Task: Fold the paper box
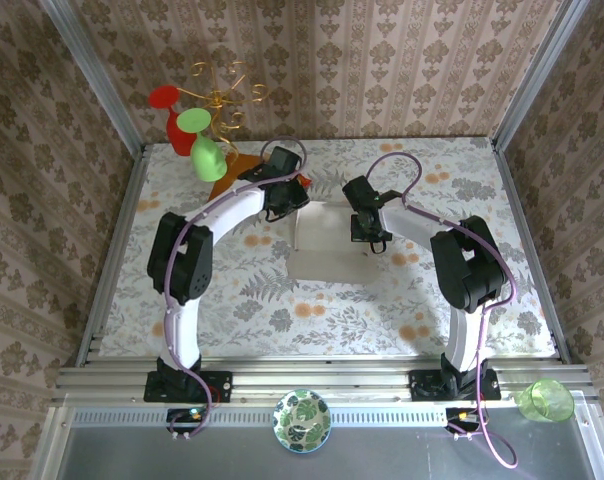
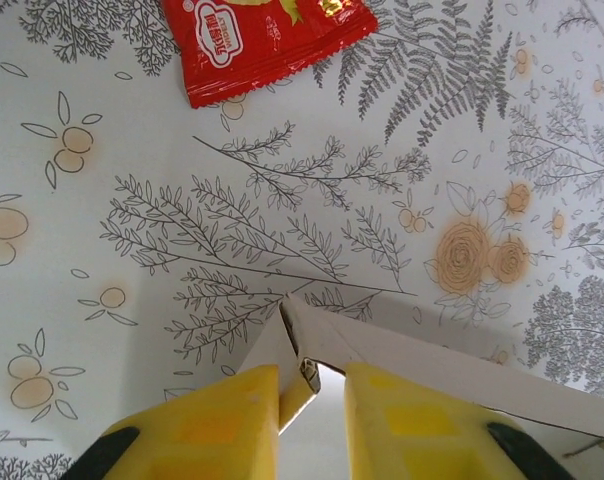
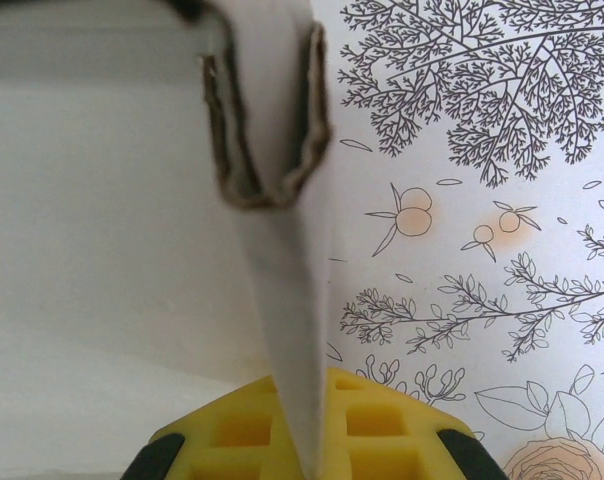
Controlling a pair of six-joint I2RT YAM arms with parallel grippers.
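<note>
Now, paper box (image 1: 327, 250): off-white cardboard, creased, side wall upright.
Left pincer (image 2: 312, 385): slightly apart, astride a corner.
Right pincer (image 3: 304, 405): clamped on that wall.

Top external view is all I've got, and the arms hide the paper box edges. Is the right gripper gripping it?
Observer: Yes. The right gripper is shut on a thin wall of the paper box, seen edge-on.
Operator: And the left one?
Observer: The left gripper straddles a box corner. A gap shows between its fingers, so I cannot tell if it pinches.
Operator: Anything near that corner?
Observer: A red snack packet lies on the tablecloth beyond it, not touching the box.
</note>
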